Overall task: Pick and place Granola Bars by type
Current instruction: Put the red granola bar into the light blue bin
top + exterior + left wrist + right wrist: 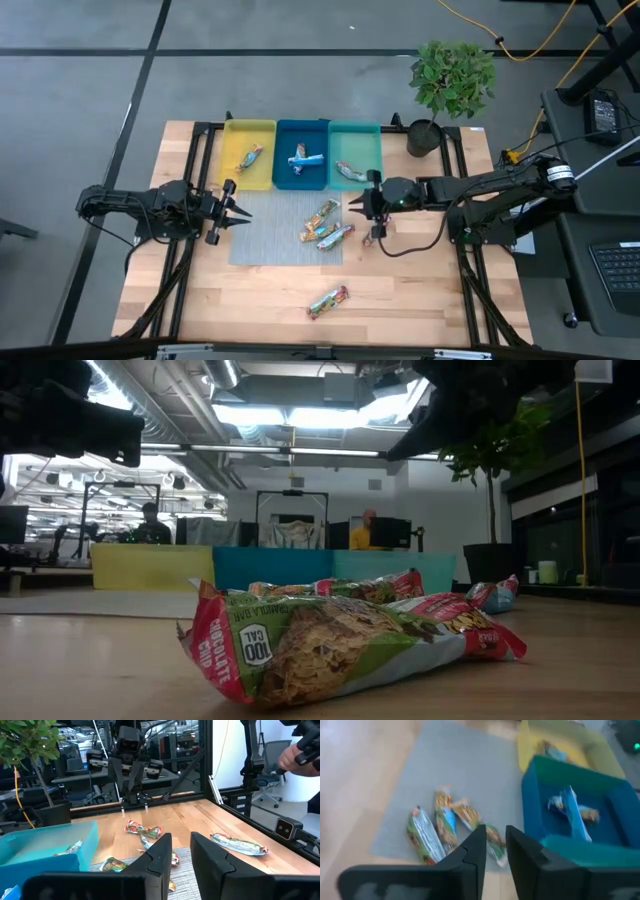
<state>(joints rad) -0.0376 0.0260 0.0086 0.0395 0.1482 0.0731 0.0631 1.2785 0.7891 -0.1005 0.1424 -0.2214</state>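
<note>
Nearest bar: your low view reads "CHOCOLATE CHIP", "100 CAL".
Mat: three bars.
Right gripper: fingers slightly parted, empty, beside the mat.
Left gripper: parted, empty.
Trays: two bars in the blue, one in each of the others.

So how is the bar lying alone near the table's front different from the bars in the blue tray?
The lone bar lies on bare wood, apart from everything; the blue tray's bars sit inside the blue tray, crossing each other. The lone bar's wrapper is green and red; the tray's bars are blue. Both are small foil-wrapped granola bars, and neither gripper holds them.
</note>
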